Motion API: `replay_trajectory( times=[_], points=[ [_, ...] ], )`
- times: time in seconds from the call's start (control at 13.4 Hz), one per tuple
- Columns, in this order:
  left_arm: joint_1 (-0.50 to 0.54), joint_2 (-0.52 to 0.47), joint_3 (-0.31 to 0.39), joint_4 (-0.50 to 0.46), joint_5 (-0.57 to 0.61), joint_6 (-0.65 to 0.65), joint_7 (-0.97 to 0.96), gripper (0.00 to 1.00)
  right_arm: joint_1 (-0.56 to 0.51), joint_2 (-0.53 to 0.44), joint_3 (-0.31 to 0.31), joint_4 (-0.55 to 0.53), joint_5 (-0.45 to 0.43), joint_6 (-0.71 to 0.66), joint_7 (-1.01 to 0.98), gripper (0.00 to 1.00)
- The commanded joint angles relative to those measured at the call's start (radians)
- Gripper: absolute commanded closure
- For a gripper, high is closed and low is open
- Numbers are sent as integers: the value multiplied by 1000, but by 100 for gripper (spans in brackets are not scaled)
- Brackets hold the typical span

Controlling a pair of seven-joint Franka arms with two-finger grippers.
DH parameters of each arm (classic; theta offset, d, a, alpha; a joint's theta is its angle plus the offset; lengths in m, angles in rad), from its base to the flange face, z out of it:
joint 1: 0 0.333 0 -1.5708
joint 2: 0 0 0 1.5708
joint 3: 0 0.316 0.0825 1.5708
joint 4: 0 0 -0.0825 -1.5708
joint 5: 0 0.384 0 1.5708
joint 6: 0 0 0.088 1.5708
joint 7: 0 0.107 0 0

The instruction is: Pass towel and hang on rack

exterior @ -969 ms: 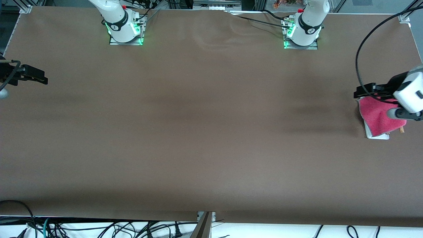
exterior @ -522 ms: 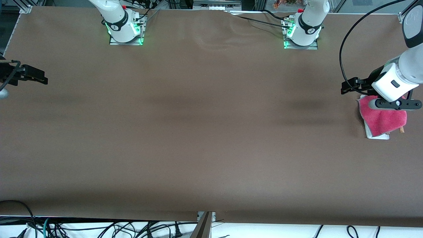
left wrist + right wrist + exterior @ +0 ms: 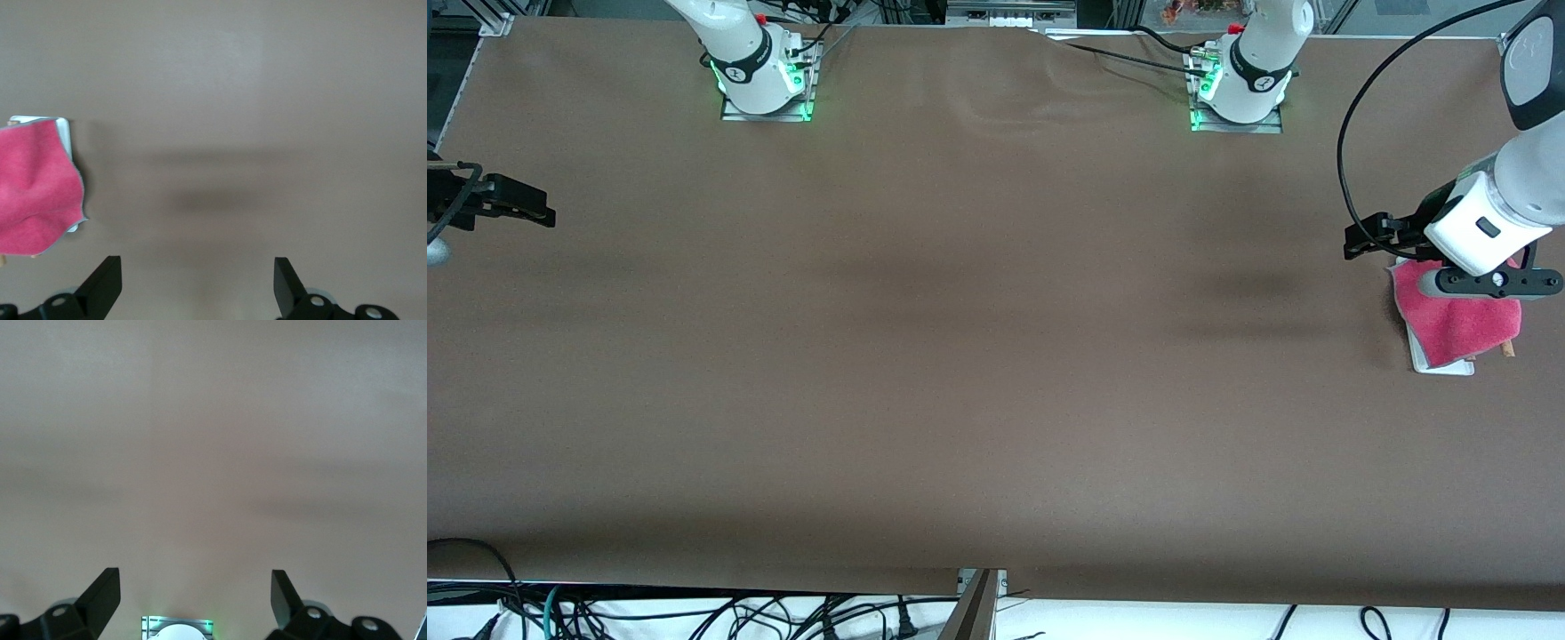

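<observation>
Draping the rack [image 3: 1440, 365], the towel [image 3: 1458, 320] runs toward the camera.

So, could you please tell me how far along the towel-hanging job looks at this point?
Done: the bright pink cloth towel already lies draped over the small white-based rack with wooden rods, at the left arm's end of the table. In hand: nothing; the left gripper is open above the table beside the rack, and the right gripper waits open at its own end. Left: seemingly nothing except pulling the arms away.
</observation>
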Motion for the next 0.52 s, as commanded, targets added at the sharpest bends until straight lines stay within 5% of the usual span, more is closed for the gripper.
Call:
replay_trajectory(
  times=[0.0, 0.45],
  points=[
    [-165, -55, 164, -30, -21, 9, -13, 0, -7, -6, 1, -6, 15, 4, -2, 0],
    [-160, -50, 170, -23, -35, 6, 1, 0, -7, 0, 1, -6, 13, 5, -3, 0]
  ],
)
